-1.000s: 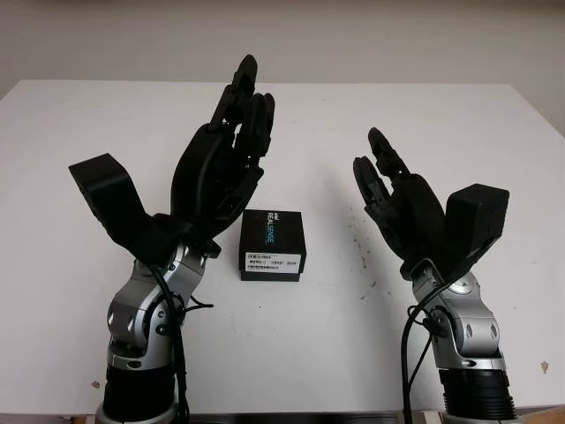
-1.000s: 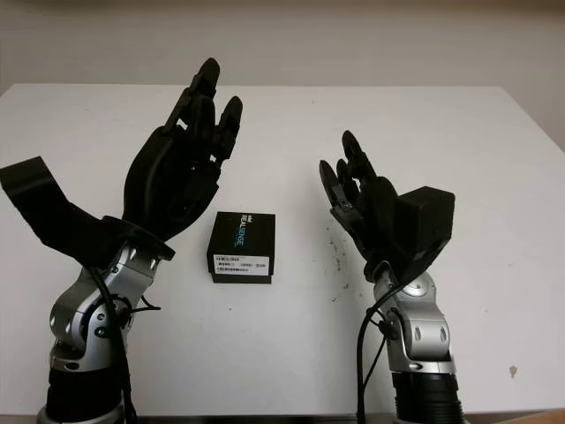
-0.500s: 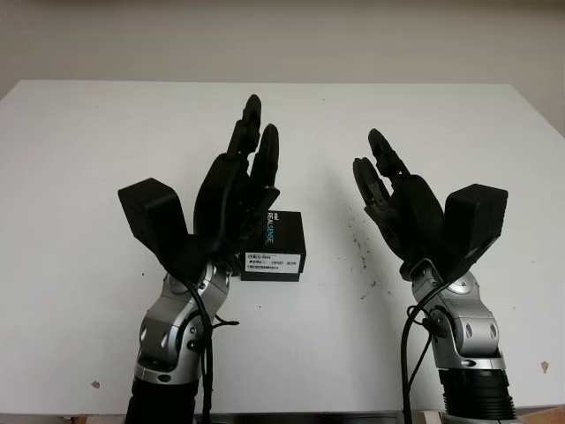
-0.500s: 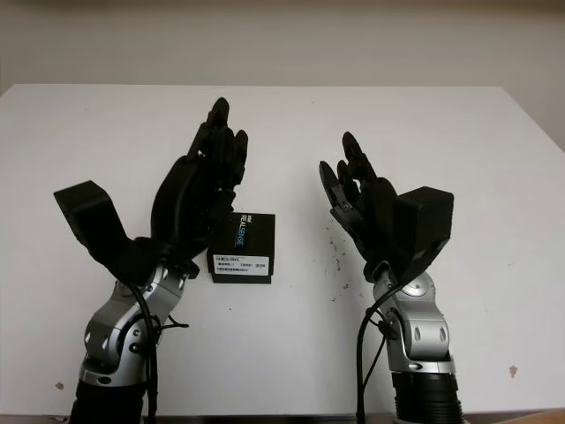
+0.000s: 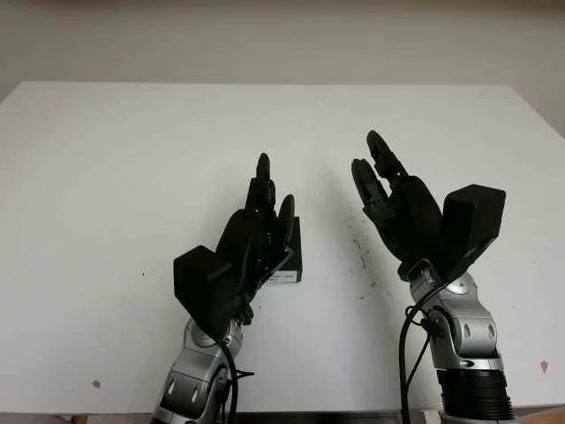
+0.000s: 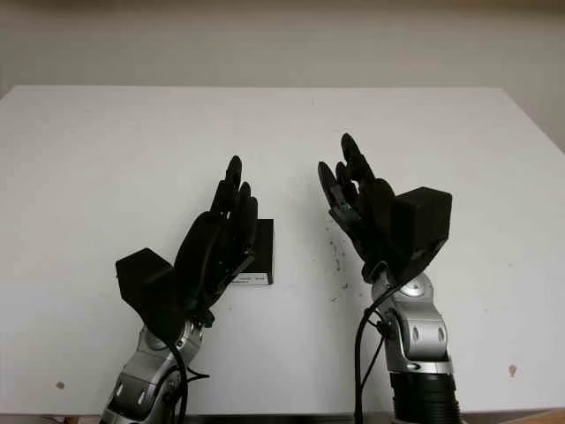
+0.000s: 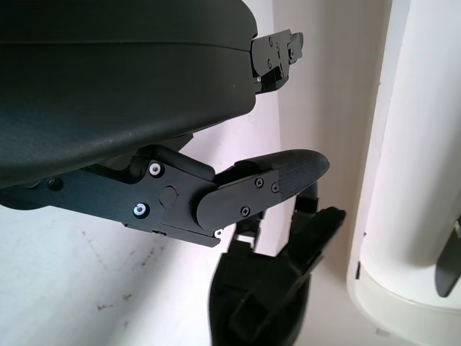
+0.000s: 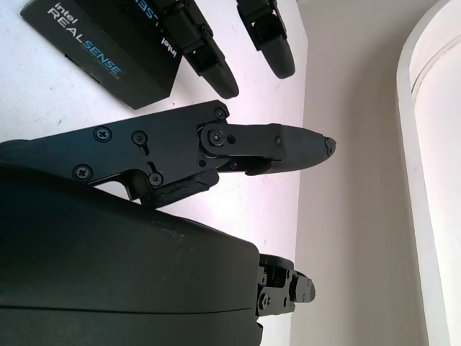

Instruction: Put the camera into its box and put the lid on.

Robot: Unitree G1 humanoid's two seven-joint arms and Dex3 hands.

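Both hands are showing empty. The left hand (image 5: 258, 231) is hovering over the black camera box (image 8: 101, 49) mid-table, hiding most of it, fingers extended. The right hand (image 5: 393, 199) is standing open, raised well apart to the box's right above the white table (image 5: 106, 159).

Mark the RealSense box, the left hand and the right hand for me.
RealSense box (image 8: 94, 54), right wrist view, on its printed black top.
left hand (image 5: 256, 238), left eye view, on the back of the hand, in front of the box.
right hand (image 5: 402, 208), left eye view, on the palm, raised right of the box.
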